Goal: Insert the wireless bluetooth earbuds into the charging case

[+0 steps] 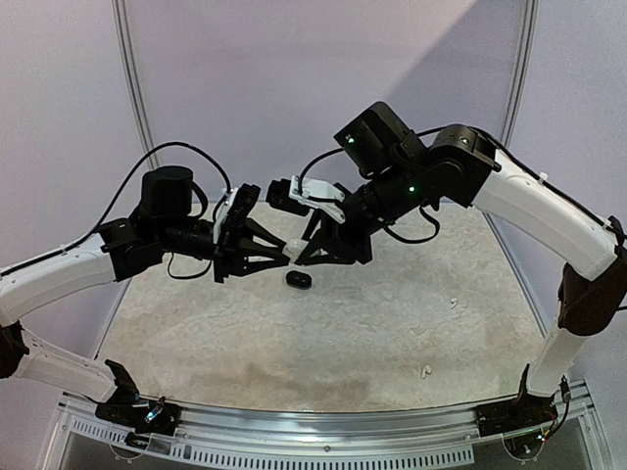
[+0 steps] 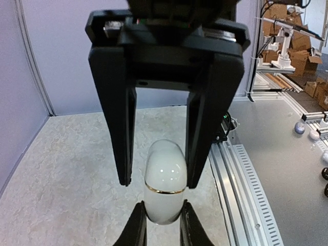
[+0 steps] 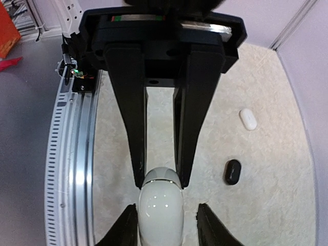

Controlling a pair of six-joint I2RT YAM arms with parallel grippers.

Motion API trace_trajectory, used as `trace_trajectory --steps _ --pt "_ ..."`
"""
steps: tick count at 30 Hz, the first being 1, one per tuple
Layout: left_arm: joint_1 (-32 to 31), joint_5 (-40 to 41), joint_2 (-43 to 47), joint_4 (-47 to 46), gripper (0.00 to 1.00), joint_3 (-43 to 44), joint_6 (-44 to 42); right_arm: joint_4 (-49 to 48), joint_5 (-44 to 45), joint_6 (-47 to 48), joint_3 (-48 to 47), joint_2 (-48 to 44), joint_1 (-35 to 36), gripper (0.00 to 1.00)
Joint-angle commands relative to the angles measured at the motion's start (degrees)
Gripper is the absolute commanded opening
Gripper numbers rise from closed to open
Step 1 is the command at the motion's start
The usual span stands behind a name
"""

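**White case clamped at one end**

The left end effector (image 2: 159, 183) grips one end of the white charging case (image 2: 164, 205), and the right end effector is open around the other. A black case (image 1: 299, 280) lies on the worktop (image 1: 343, 333) just below them. One tiny white earbud (image 1: 453, 302) and another earbud (image 1: 426, 370) lie well apart to their right.

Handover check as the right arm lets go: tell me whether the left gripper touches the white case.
Touching. Left wrist view: the left gripper is shut on the white case, one finger flush against its side.
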State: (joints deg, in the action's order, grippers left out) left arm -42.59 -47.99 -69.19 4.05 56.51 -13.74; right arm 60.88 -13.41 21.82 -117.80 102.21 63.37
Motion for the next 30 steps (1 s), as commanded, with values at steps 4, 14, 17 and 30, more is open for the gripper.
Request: trace_trajectory --steps 4,14,17,30 --pt "1.26 2.42 1.95 -9.38 0.00 -2.47 10.17 -18.54 4.52 -5.48 13.79 -9.22 0.24 0.60" --pt "4.58 2.65 4.10 -24.89 0.00 -6.29 22.98 -49.57 -1.36 -19.38 35.05 -22.92 -4.34 0.76" --pt "4.66 3.76 4.46 -29.30 0.00 -6.99 27.07 -52.94 -2.33 -20.36 34.21 -21.02 -4.35 0.76" --pt "4.71 3.53 4.68 -33.68 0.00 -6.55 32.44 -53.53 -15.89 -25.58 24.93 -11.07 -6.66 0.31"
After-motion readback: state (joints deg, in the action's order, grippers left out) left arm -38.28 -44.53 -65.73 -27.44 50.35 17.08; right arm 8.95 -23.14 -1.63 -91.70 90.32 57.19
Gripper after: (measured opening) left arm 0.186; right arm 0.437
